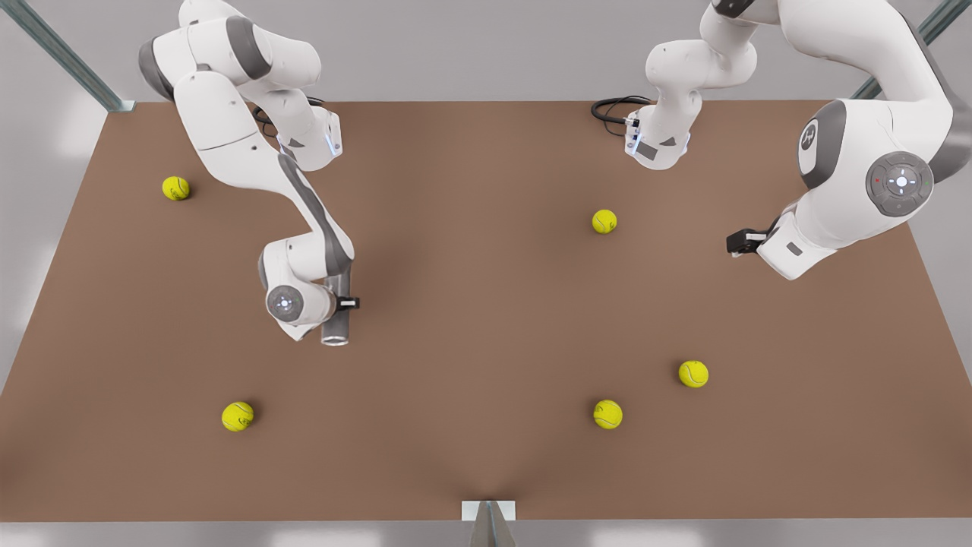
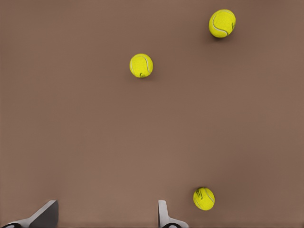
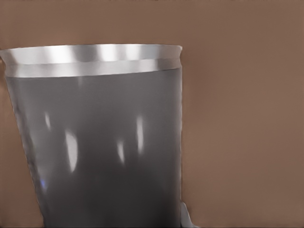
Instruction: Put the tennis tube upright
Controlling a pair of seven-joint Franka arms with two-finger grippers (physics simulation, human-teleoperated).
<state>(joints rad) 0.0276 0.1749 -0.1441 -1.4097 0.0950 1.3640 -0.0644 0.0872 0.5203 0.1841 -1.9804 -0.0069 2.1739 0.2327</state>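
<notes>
The right pincer (image 1: 342, 304), on the front view's left, is clamped around the tennis tube (image 1: 335, 313), holding it tipped far from upright near the middle-left of the table (image 1: 471, 425), its lighter rim at the end nearer the front camera. In the right wrist view the tube (image 3: 99, 152) leans to one side, with a fingertip (image 3: 186, 216) against its wall. That lean is the danger: release it off-plumb or clear of the surface and the slim can may well topple and roll away. I can't tell whether its hidden end touches the table. The left pincer (image 1: 738, 241) waits on the front view's right, fingers (image 2: 164, 213) spread and empty, looking down on three tennis balls (image 2: 141, 65). The nearest balls sit well apart from the tube.
</notes>
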